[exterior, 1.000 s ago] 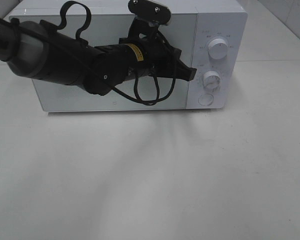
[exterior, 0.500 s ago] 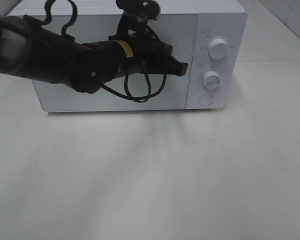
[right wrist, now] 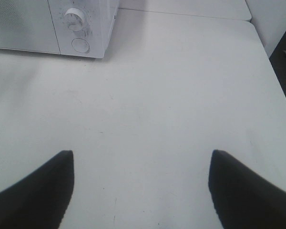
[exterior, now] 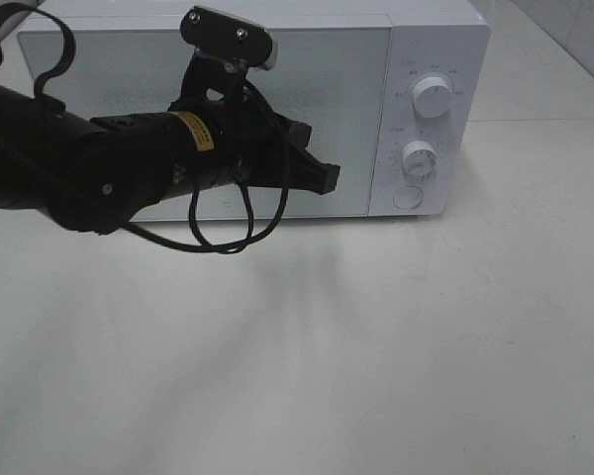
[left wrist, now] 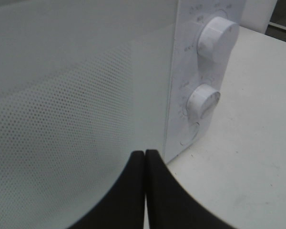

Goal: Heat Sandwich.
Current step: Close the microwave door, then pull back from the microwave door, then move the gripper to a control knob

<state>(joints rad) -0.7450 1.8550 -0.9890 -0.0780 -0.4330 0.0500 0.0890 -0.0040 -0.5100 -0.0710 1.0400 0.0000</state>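
Near: right gripper (right wrist: 140, 153) spread wide, empty, over the white table (exterior: 396, 356), open room all round. Left gripper (exterior: 325, 179) pressed shut, holding nothing, just before the microwave (exterior: 431, 40) door (exterior: 327, 69), which is closed. Sandwich not visible, judged inside; whether heating has started, cannot tell

mwave (exterior: 351, 79) door shut | upper knob (exterior: 433, 99) | lower knob (exterior: 419, 157) | btn (exterior: 408, 197) | tbl (exterior: 376, 346)

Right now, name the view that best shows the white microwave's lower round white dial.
Left wrist: the lower round white dial is closest and largest. Exterior high shows the dial small but unblocked; right wrist shows it small and distant.
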